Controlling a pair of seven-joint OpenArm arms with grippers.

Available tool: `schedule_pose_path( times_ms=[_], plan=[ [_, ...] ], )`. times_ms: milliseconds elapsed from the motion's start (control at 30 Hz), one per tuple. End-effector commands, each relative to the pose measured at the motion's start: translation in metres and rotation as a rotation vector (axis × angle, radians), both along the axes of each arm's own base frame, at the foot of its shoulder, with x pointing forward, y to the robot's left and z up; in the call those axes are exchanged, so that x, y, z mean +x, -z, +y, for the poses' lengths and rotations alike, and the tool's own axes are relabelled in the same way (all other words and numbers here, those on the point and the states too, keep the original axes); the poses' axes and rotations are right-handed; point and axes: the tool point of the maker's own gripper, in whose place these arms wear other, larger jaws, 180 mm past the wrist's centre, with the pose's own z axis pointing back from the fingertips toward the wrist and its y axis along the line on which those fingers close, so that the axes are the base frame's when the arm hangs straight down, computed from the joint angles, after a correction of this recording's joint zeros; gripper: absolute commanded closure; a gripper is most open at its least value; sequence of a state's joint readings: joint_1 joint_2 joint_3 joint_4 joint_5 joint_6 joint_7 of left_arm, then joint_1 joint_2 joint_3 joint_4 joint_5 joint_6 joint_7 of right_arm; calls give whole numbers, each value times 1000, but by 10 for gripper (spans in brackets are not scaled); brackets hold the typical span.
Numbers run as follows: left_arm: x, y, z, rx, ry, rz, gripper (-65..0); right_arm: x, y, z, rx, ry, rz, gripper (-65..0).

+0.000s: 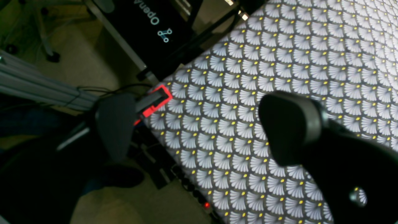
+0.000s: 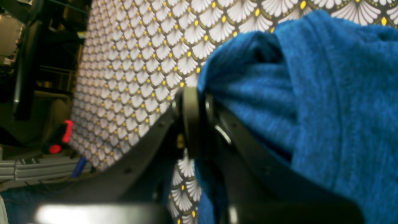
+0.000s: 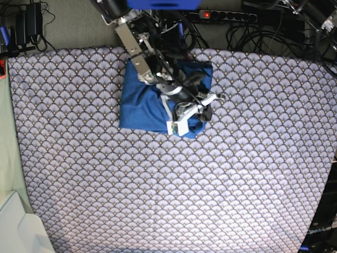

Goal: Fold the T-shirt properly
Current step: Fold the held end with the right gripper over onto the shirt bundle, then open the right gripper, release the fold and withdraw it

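Shirt (image 3: 139,105) mostly folded into a compact block on the surface (image 3: 168,184).
Your right claw (image 2: 199,107) pinches its edge; your left claw (image 1: 199,124) gapes wide, empty. Final tidying remains.

T-shirt (image 3: 141,108): folded blue bundle on tablecloth (image 3: 174,190), near far edge | right gripper (image 3: 202,112): over bundle's right front corner | power strip (image 3: 231,16): beyond table

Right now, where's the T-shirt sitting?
In the base view the T-shirt lies bunched on the tablecloth, upper middle near the far edge, with the right gripper shut on its right side.
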State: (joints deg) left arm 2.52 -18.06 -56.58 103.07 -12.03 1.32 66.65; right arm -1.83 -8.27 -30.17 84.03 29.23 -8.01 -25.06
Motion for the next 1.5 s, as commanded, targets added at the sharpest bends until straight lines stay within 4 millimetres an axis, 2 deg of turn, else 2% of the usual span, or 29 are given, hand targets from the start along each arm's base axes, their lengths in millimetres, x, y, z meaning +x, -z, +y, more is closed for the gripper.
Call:
schedule_pose_path(
  times_ms=[0, 133, 233, 300, 400, 500, 633, 733, 900, 1100, 1267, 1400, 1467],
  plan=[
    [3, -16, 8, 47, -3, -31, -650, 10, -18, 6, 39, 9, -44, -43],
    [3, -17, 8, 50, -3, -31, -650, 6, -21, 15, 42, -16, -52, -121],
    [5, -18, 8, 51, 2, -30, -650, 0, -24, 24, 46, -47, -60, -150],
    [5, -18, 8, 51, 2, -30, -650, -5, -26, 31, 49, -69, -66, -151],
    [5, -17, 7, 50, 2, -30, -650, -7, -45, 38, 77, -83, -107, -151],
    [5, -17, 7, 50, 2, -30, -650, -5, -66, 37, 106, -77, -155, -154],
    [5, -17, 7, 50, 3, -29, -650, -2, -73, 29, 92, -79, -185, -156],
    [5, -16, 7, 48, 3, -29, -650, 0, -67, 29, 81, -84, -173, -157],
    [5, -16, 6, 48, 4, -28, -650, -4, -48, 30, 58, -87, -132, -206],
    [-1, -13, 7, 50, 2, -10, -650, -3, -45, 28, 43, -91, -129, -233],
    [-3, -10, 6, 47, 3, -2, -650, -2, -26, 20, 2, -80, -94, -233],
    [-2, -12, 6, 50, 5, -5, -650, 4, 0, 0, -75, 36, 6, -233],
    [-2, -12, 6, 50, 6, -4, -650, 6, 5, -8, -94, 82, 29, -233]
  ],
)
